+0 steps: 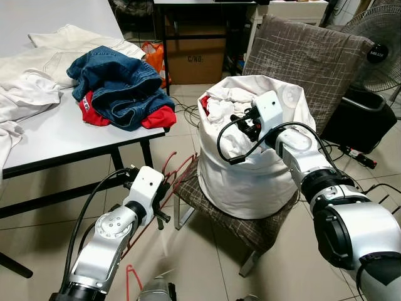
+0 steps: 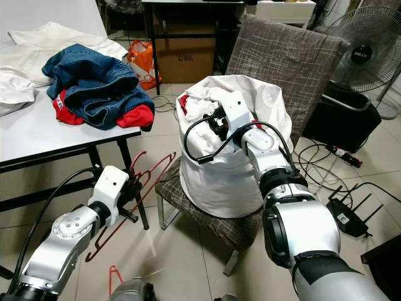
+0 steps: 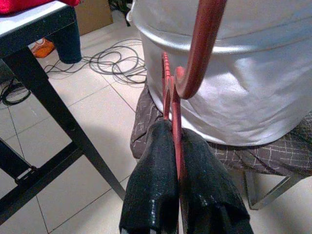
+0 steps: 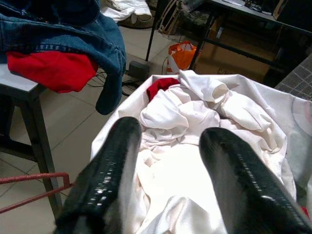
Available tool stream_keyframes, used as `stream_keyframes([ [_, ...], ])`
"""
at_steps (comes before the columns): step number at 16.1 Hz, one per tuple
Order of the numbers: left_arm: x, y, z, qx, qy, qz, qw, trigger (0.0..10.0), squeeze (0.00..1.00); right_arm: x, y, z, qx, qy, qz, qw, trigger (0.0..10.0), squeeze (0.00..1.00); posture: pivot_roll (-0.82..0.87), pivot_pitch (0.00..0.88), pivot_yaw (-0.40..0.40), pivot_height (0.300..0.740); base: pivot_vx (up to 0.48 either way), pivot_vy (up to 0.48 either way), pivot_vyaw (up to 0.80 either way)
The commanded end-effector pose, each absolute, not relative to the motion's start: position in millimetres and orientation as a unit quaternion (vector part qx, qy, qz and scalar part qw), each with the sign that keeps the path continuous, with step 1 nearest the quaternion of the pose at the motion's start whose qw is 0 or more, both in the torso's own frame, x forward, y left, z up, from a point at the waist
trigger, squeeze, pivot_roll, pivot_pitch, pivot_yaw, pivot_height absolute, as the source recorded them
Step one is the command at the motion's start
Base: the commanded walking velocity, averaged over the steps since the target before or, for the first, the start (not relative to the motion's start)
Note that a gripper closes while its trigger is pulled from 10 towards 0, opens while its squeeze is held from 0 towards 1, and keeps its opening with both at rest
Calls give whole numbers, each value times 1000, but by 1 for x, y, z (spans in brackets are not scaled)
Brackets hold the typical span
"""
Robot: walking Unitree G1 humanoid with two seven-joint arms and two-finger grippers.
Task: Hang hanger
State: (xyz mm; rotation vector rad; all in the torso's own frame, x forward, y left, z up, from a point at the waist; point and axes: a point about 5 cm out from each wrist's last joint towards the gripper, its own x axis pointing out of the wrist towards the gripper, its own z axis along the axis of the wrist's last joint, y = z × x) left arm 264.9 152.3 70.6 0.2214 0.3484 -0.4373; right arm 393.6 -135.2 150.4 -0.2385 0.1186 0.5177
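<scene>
While the left gripper (image 3: pixel 174 161) fingers clamp the red hanger (image 3: pixel 171 105), the right gripper's (image 4: pixel 170 161) hang spread over the bag (image 1: pixel 263 169).

- The red hanger (image 3: pixel 171 105) is showing a smooth, slightly glossy coating where the left hand (image 3: pixel 176 161) is pinching it between textured matt black fingers.
- The right hand (image 4: pixel 170 161) is showing glossy black fingers.
- The white bag (image 1: pixel 250 169) is looking like smooth cloth with a soft sheen.
- The chair (image 1: pixel 307 56) is wearing rough checked fabric.
- The denim jeans (image 1: pixel 119 78) are lying matt on the smooth white table (image 1: pixel 56 132).
- The floor (image 1: pixel 207 251) is showing glossy tiles.
</scene>
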Motion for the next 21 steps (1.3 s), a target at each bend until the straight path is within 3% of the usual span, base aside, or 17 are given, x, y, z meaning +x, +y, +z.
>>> stream_keyframes([
  [1, 265, 152, 76, 115, 164, -217, 955, 10000, 0, 392, -138, 144, -108, 70, 244, 961, 10000, 1000, 172, 6, -2, 716, 0, 0, 0],
  [7, 254, 156, 74, 119, 175, -222, 952, 10000, 0, 389, -153, 131, -99, 96, 192, 972, 10000, 1000, 194, 31, 8, 716, 0, 0, 0],
  [13, 248, 158, 77, 120, 178, -218, 952, 10000, 0, 382, -147, 114, -95, 133, 210, 964, 10000, 1000, 225, 47, -5, 716, 0, 0, 0],
  [14, 246, 159, 76, 120, 180, -215, 952, 10000, 0, 380, -143, 110, -100, 142, 221, 960, 10000, 357, 233, 53, -7, 716, 0, 0, 0],
  [15, 242, 161, 76, 120, 182, -210, 953, 10000, 0, 377, -140, 105, -114, 149, 229, 955, 10000, 0, 245, 60, -10, 716, 0, 0, 0],
  [21, 230, 166, 77, 119, 192, -195, 954, 10000, 0, 359, -128, 74, -158, 204, 264, 930, 10000, 0, 278, 110, -33, 716, 0, 0, 0],
])
